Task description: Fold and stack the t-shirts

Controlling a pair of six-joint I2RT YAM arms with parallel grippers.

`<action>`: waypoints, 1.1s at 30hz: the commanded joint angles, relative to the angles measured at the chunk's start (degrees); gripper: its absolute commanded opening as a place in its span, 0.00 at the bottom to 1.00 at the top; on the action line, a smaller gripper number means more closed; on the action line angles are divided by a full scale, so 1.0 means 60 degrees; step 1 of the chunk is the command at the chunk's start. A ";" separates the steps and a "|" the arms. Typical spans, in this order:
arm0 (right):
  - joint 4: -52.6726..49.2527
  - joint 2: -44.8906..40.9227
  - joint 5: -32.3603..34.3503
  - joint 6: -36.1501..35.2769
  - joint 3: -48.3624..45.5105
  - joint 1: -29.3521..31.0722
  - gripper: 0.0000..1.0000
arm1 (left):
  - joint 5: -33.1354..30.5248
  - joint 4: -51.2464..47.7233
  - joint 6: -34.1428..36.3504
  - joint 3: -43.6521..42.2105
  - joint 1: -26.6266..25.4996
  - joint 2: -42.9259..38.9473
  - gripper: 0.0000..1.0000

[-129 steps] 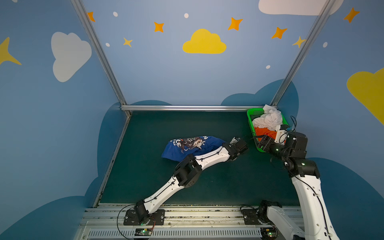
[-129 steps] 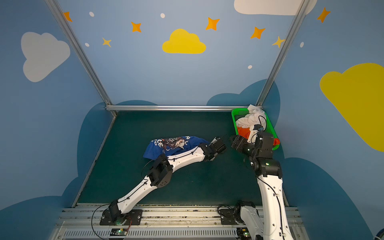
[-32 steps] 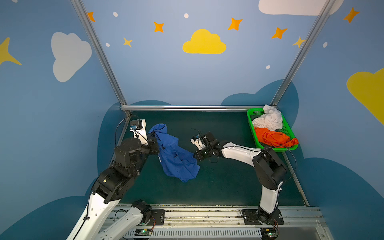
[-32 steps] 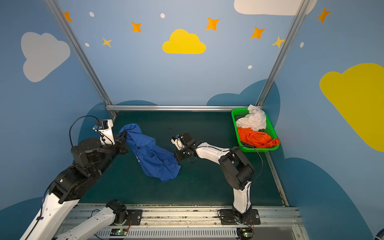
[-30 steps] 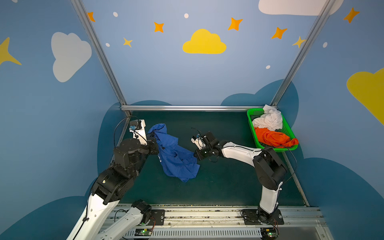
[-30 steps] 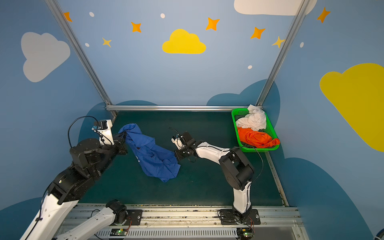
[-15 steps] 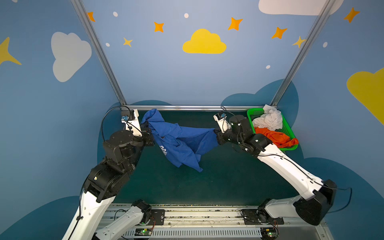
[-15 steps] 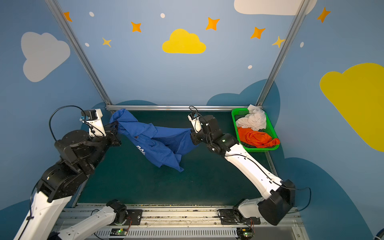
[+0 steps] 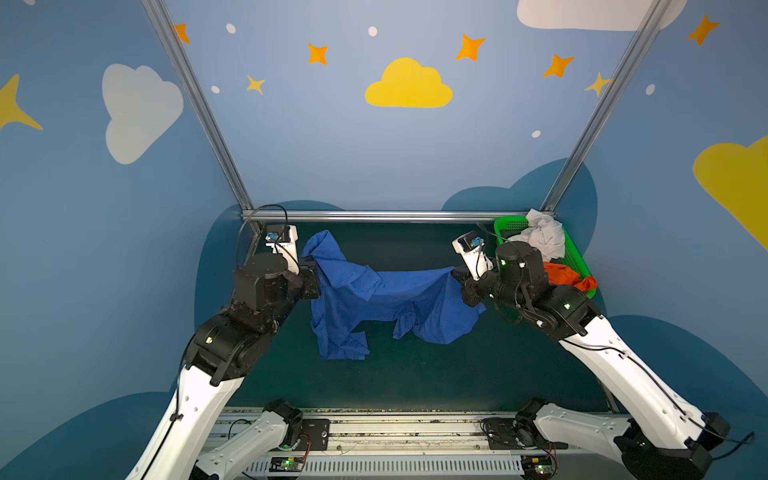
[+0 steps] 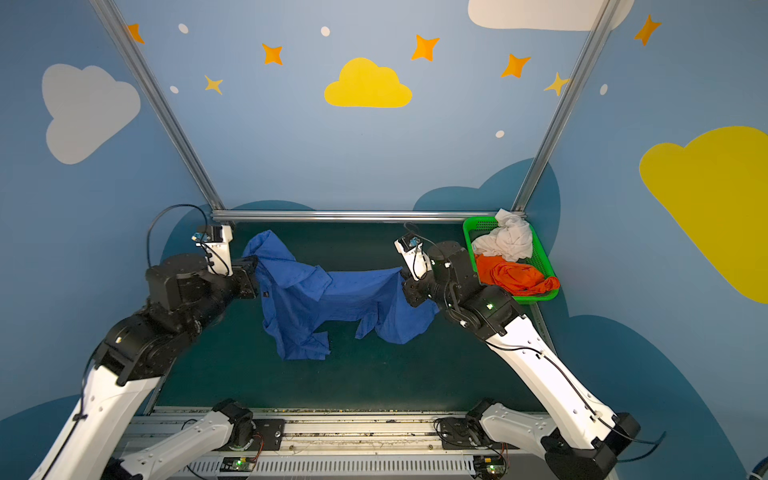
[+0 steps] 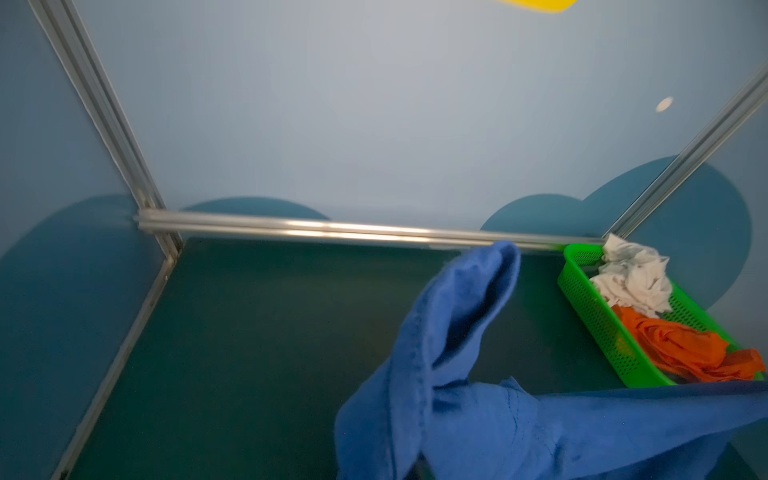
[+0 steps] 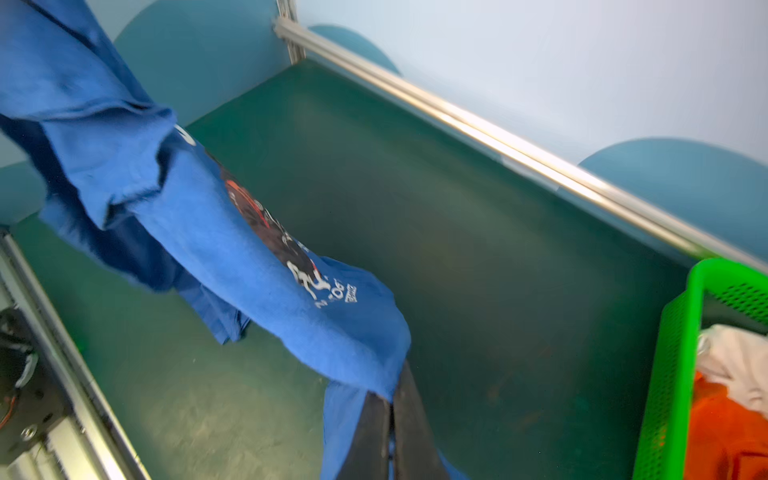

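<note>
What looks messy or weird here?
The blue shirt hangs crooked and bunched between the left fingers and right fingers, one side drooping lower. In the green basket, the orange shirt spills over the rim.

A robot test booth was shown: blue walls (image 9: 332, 158) painted with clouds (image 9: 408, 85) and stars (image 9: 318, 54) were joined by aluminium rails (image 9: 374, 216) around a green worktop (image 9: 415, 374), and two arms (image 9: 195, 399) were bolted to a slotted base (image 9: 407, 432) in front of it.
</note>
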 commanded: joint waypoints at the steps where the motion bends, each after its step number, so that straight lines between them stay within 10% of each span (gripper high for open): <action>1: -0.0481 0.0448 -0.0433 0.0531 -0.0766 0.0001 0.00 | 0.0642 -0.0424 -0.1063 -0.1183 0.0634 0.0118 0.06; 14: 0.0069 0.4064 -0.1601 0.1545 -0.1668 -0.0893 0.00 | 0.3808 0.0213 -0.2093 -0.3298 0.4104 0.3134 0.17; 22: -0.0110 0.6384 -0.2266 0.1336 -0.0503 -0.1210 0.00 | 0.4471 -0.0497 -0.1803 -0.2411 0.4428 0.5106 0.27; 33: -0.0523 0.7823 -0.2637 0.1150 0.1244 -0.1351 0.00 | 0.3868 0.0010 -0.1262 -0.1899 0.3353 0.4296 0.53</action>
